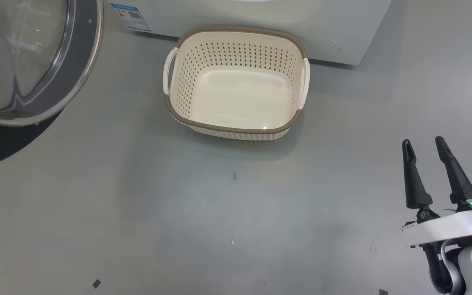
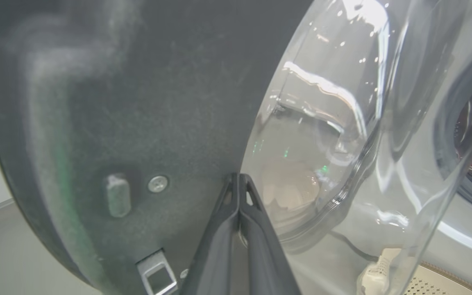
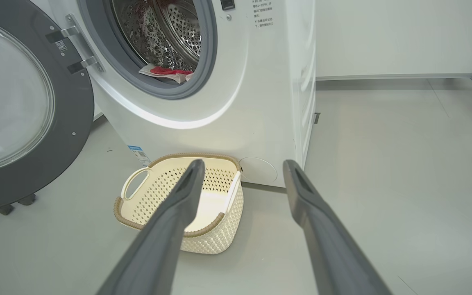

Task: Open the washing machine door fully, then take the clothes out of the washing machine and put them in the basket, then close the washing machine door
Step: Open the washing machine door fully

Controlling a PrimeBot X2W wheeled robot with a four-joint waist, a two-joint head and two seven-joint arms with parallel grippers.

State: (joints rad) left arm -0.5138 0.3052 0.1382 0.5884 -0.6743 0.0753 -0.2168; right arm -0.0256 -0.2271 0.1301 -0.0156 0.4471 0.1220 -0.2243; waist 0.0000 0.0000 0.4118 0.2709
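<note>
Washing machine door [image 3: 72, 135] open: matte grey rim, bulging glass. Red clothes [image 3: 170, 71] in perforated steel drum, mostly hidden. Cream lattice basket [image 1: 236, 129] on floor against washing machine [image 3: 260, 102]. Left gripper [image 2: 239, 177] pinched closed at door, contact unclear. Right gripper [image 1: 422, 143] spread wide.

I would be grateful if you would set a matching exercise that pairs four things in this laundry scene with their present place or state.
Things
1. washing machine door
2. clothes
3. basket
4. right end effector

Places or states
A. empty, on the floor in front of the washing machine
B. jaws apart, gripping nothing
C. swung out on its hinges
D. red, lying inside the steel drum

Pairs: 1-C, 2-D, 3-A, 4-B
</note>
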